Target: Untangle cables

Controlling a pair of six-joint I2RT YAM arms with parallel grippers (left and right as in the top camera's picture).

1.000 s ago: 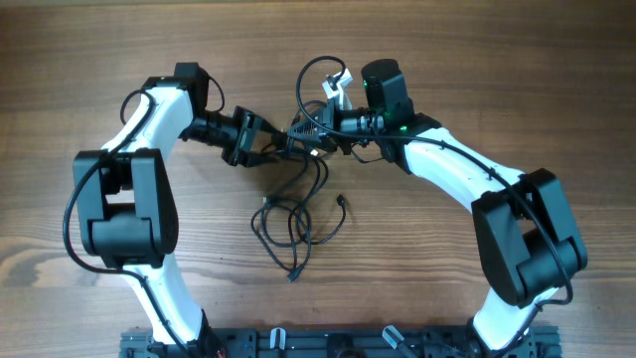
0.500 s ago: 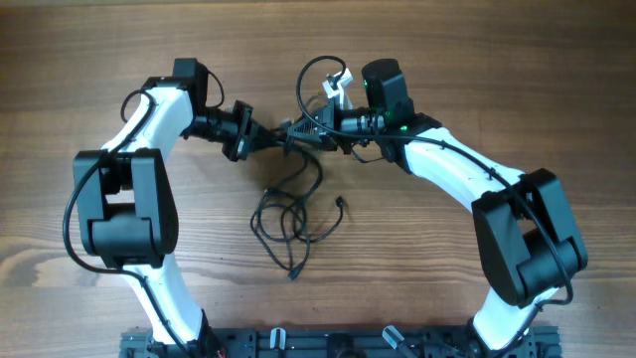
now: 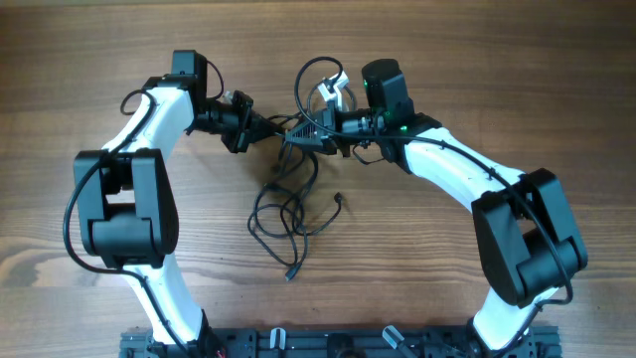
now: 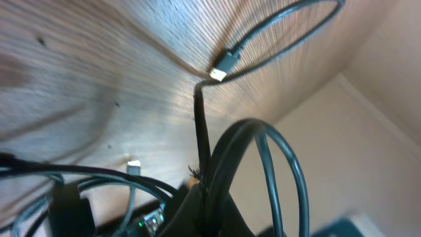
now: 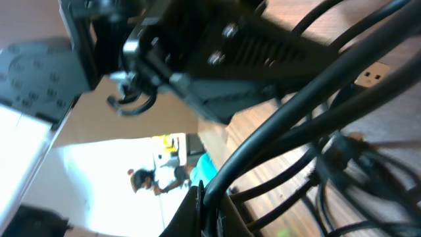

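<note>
Two grips confirmed: left gripper (image 3: 270, 131) and right gripper (image 3: 296, 135) pinch the cables (image 4: 200, 125). I cannot separate strands where they meet; fingertips hidden.

Smooth white links (image 3: 159, 114); black joints (image 3: 124, 214); one small green light (image 3: 403, 126).

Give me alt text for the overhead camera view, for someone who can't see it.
Two white-and-black robot arms meet over a wooden table, the left end effector and right end effector both shut on thin black cables. Loose loops trail from the grip down onto the table.
</note>
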